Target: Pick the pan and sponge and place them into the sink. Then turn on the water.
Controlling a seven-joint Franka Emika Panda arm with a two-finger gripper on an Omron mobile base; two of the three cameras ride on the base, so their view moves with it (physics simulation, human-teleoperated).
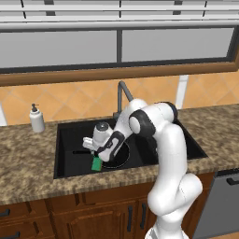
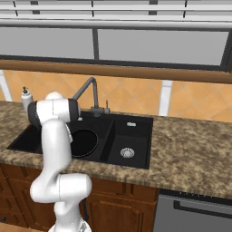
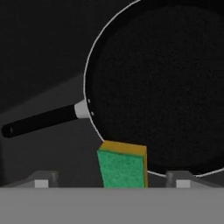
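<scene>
**Pan and sponge in the sink, water not yet on**

The pan [image 3: 157,87] is seen lying flat on the floor of the large basin of the sink [image 1: 70,135], its handle pointed toward the basin's left wall. The sponge [image 3: 122,165] is seen between the fingertips of the gripper [image 3: 111,179], whose jaws are spread wide and clear of it on both sides, so it is judged released against the pan's near rim. No stream is seen at the faucet [image 2: 88,90]; turning on the water is judged to be what is left.
</scene>
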